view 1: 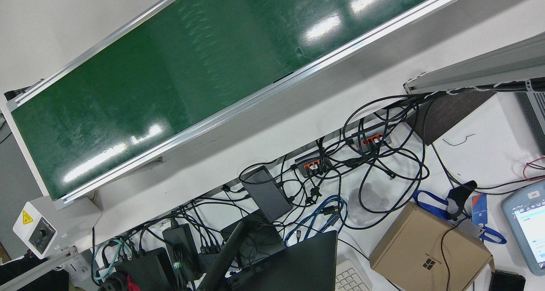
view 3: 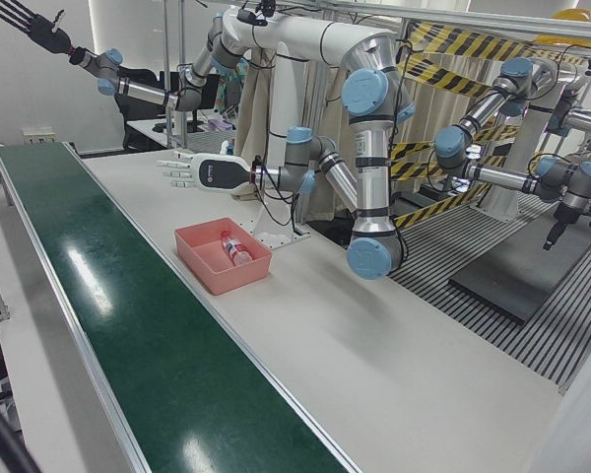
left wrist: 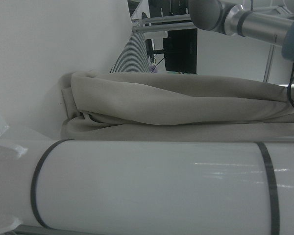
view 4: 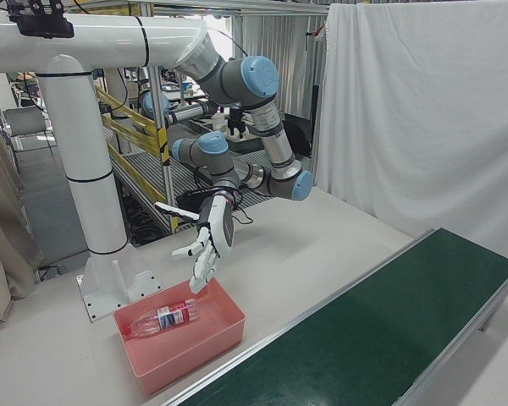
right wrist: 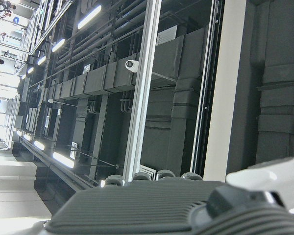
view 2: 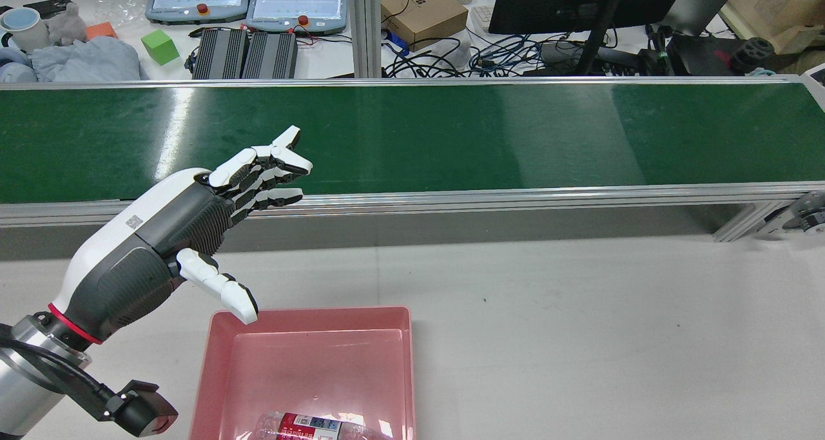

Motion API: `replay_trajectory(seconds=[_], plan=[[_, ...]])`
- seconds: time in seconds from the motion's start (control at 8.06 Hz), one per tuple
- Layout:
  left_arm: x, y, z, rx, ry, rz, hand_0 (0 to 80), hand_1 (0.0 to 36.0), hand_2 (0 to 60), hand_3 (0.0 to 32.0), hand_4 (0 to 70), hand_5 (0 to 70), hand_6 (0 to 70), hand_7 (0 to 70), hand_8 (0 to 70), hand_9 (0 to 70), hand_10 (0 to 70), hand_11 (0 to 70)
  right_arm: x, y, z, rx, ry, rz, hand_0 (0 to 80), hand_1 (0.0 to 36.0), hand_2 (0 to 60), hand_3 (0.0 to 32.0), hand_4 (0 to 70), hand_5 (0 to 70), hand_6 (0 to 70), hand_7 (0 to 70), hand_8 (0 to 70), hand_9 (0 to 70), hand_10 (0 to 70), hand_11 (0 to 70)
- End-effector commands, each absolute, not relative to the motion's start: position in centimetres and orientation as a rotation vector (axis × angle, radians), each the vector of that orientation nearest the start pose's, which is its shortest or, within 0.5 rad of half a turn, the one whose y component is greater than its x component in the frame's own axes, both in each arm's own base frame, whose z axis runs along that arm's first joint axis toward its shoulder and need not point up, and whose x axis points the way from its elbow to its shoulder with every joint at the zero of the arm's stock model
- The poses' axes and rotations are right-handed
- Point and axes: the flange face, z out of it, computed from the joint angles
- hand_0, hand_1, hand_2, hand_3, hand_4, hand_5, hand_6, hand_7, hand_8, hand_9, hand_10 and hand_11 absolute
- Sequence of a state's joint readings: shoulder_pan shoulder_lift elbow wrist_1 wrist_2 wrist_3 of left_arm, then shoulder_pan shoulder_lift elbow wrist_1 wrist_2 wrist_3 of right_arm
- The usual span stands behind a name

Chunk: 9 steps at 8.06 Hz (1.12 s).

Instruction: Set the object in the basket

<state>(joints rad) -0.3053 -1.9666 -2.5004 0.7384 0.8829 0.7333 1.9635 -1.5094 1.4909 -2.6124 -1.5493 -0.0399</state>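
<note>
Hovering with its fingers spread and nothing in them, our left hand (view 2: 187, 227) hangs above the far corner of the pink basket (view 2: 309, 311), pointing toward the green conveyor belt (view 2: 451, 137) that runs just beyond its fingertips. Below and behind the hand, the plastic bottle (view 2: 309, 425) with the red label lies on its side on the basket floor, apart from the fingers, so we judge the placing done and the release complete. Our right hand (view 3: 34, 25) is held high and well away from the left one, fingers splayed and empty. The risks we see come from the hand's thumb, which sits well above the basket rim now: if we pull the arm down carelessly, it could catch that rim and shove or tip the light basket across the table. The bottle is round and lies loose, so any such jolt would probably set it rolling against the wall. We see nothing on the belt ahead of the fingers, so reaching forward now would gain nothing.
</note>
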Motion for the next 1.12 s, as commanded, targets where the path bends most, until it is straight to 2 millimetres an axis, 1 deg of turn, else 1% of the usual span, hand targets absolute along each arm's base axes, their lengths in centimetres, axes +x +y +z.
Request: replay_trajectory(seconds=[0.0,0.12,0.25,0.37,0.74,0.87,0.99], plan=[[30.23,-30.19,21.38,-0.215,2.349,-1.365,46.1,0.0,0.0,8.6,6.4,34.9,7.3,1.6,12.7,11.7,13.9,20.1,33.71,-45.98,63.22,-0.564,2.491,-1.468,0.0,0.0,0.0,0.0,0.0,0.0,0.0,0.0,0.0,0.0,0.0,0.0],[30.43,-30.15,21.38,-0.233,2.345,-1.349,45.8,0.0,0.0,8.4,6.2,33.5,7.3,2.1,12.8,11.8,13.3,19.2,33.71,-45.98,63.22,-0.564,2.491,-1.468,0.0,0.0,0.0,0.0,0.0,0.0,0.0,0.0,0.0,0.0,0.0,0.0],[30.44,-30.15,21.35,-0.239,2.342,-1.334,45.2,0.0,0.0,7.4,6.9,32.1,7.5,2.5,13.3,12.3,12.9,18.6,33.71,-45.98,63.22,-0.564,2.491,-1.468,0.0,0.0,0.0,0.0,0.0,0.0,0.0,0.0,0.0,0.0,0.0,0.0],[30.52,-30.14,21.37,-0.241,2.34,-1.329,43.8,0.0,0.0,8.6,4.3,30.7,6.1,1.7,10.6,10.4,11.7,16.8,33.71,-45.98,63.22,-0.564,2.491,-1.468,0.0,0.0,0.0,0.0,0.0,0.0,0.0,0.0,0.0,0.0,0.0,0.0],[30.42,-30.1,21.3,-0.244,2.343,-1.33,43.5,0.0,0.0,8.0,3.6,33.4,5.9,1.5,10.0,10.2,11.8,17.0,33.71,-45.98,63.22,-0.564,2.491,-1.468,0.0,0.0,0.0,0.0,0.0,0.0,0.0,0.0,0.0,0.0,0.0,0.0],[30.42,-30.1,21.3,-0.244,2.343,-1.33,43.0,0.0,0.0,6.8,3.6,35.9,6.1,2.0,10.5,10.7,11.9,17.2,33.71,-45.98,63.22,-0.564,2.491,-1.468,0.0,0.0,0.0,0.0,0.0,0.0,0.0,0.0,0.0,0.0,0.0,0.0],[30.47,-30.06,21.3,-0.246,2.342,-1.329,42.9,0.0,0.0,6.8,3.7,36.4,6.2,2.4,10.5,11.0,12.2,17.6,33.71,-45.98,63.22,-0.564,2.491,-1.468,0.0,0.0,0.0,0.0,0.0,0.0,0.0,0.0,0.0,0.0,0.0,0.0]])
